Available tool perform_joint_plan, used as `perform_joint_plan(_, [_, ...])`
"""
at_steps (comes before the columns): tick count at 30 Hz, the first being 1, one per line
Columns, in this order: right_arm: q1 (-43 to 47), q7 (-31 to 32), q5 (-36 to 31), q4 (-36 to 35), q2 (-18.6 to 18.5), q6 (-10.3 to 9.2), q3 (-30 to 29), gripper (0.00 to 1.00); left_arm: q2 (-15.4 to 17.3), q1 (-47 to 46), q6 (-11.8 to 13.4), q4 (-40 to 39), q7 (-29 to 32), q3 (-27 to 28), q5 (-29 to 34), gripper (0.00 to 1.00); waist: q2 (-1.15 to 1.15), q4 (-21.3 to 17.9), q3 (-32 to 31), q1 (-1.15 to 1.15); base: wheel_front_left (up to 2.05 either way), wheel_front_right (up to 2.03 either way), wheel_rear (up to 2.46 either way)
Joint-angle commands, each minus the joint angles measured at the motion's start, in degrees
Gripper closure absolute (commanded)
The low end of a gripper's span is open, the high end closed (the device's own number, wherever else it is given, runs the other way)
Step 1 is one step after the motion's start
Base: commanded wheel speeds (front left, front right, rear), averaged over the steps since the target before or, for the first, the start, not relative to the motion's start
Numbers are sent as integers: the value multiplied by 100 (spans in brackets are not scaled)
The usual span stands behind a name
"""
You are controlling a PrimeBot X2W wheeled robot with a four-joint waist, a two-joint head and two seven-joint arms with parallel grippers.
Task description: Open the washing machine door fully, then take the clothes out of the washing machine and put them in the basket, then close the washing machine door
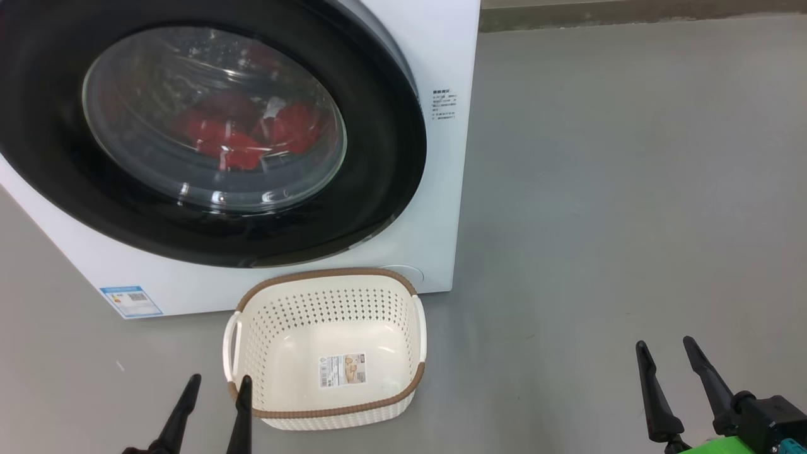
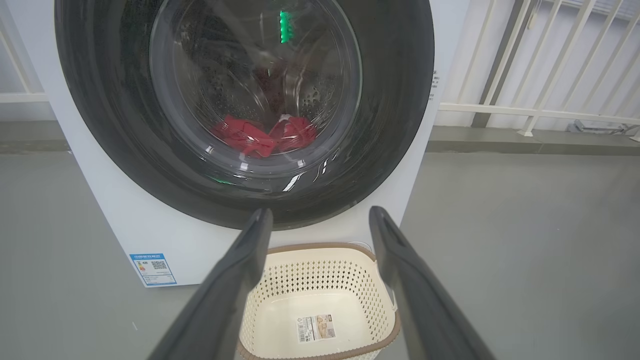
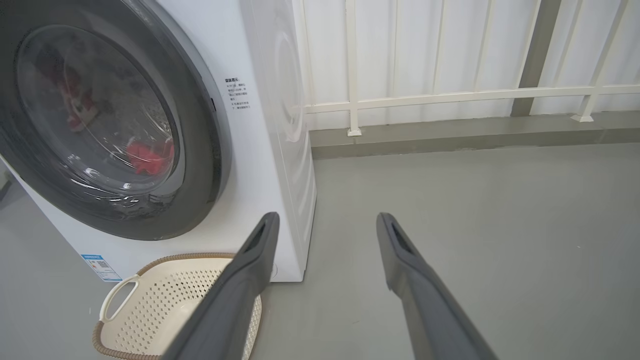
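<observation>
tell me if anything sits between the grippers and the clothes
Yes: the shut door, whose glass covers the clothes. The left gripper and right gripper hang open, low and short of it. Past the door, nothing visible blocks the way to the empty basket below it.

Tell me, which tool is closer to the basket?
The left. The left tool is right beside the basket's near left corner, while the right tool is well away on the basket's right side.
</observation>
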Motion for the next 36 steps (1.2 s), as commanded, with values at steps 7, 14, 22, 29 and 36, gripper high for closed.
perform_joint_plan(7, [-116,-52,21,-178,-73,2,84,0,61,-93,-32,-136,-70,157,-38,0,0,1,21,0,0,0,0])
perform_joint_plan(14, [-225,-52,432,-214,-72,2,181,100,60,-134,-32,-154,-70,136,-91,0,0,16,68,0,0,0,0])
perform_joint_plan(22, [-952,-52,1292,-243,-71,2,484,100,60,-242,-33,-165,-70,32,-128,0,0,27,200,0,0,0,0])
perform_joint_plan(29, [-1871,-52,1980,-197,-71,2,661,100,96,-404,-33,-144,-70,-137,-160,0,0,162,336,0,0,0,0])
perform_joint_plan(36, [-2952,-52,2441,-99,-71,2,737,100,134,-577,-33,-117,-70,-377,-234,0,0,430,525,0,0,0,0])
